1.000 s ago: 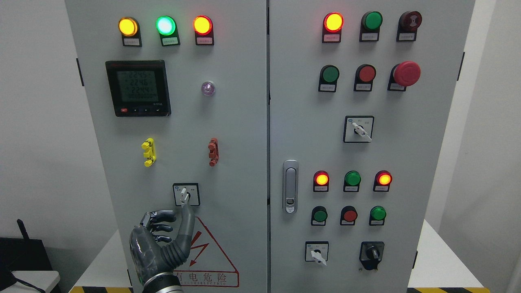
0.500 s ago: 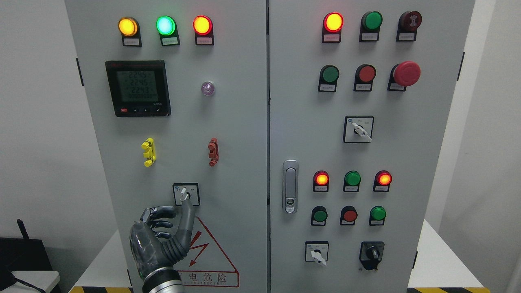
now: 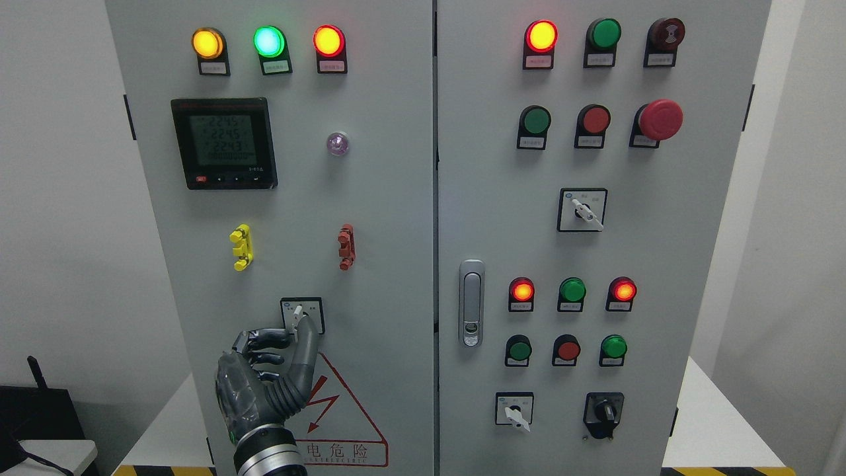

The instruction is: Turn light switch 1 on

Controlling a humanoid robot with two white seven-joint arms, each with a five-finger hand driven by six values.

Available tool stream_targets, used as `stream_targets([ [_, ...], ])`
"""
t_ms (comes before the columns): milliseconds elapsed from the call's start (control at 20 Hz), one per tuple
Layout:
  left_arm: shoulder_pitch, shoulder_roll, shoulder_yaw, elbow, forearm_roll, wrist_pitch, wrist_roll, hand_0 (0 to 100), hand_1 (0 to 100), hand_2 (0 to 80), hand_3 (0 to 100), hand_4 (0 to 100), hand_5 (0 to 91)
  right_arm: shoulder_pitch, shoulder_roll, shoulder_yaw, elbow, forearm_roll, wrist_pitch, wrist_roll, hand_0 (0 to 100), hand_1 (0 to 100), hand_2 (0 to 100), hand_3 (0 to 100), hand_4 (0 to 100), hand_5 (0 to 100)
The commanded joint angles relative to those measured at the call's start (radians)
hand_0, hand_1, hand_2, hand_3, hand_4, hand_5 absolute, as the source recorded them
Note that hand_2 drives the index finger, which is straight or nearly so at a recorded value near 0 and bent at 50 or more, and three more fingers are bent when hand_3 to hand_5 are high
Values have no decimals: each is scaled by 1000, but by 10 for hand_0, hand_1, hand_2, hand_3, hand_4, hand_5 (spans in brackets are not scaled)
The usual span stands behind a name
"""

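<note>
Head view. Landmark: warning triangle (image 3: 337, 413), low on the left cabinet door (image 3: 383, 218).

Item 1: rotary switch (image 3: 302, 315), just above the triangle's apex; white lever roughly upright, tilted slightly. Presumably light switch 1, though its label is too small to read.

Item 2: left hand (image 3: 264, 377), left of the triangle. One digit extended, tip touching the lever's lower end, placed to nudge it round; remaining fingers (image 3: 264, 342) curled, grasping nothing.

Item 3: right hand, absent.

Containers: the cabinet only, closed, contents hidden; small white desk (image 3: 717, 430) off at the lower left.
</note>
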Motion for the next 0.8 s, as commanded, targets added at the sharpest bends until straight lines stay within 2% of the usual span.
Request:
stream_targets([
  [0, -9, 2, -2, 1, 2, 19, -2, 142, 532, 542, 643, 702, 685, 0, 0, 0, 0, -17, -1, 0, 120, 389, 0, 0, 0, 0],
  [750, -18, 2, -14, 2, 2, 45, -5, 170, 495, 552, 652, 708, 696, 0, 0, 0, 0, -17, -1, 0, 120, 389, 0, 0, 0, 0],
])
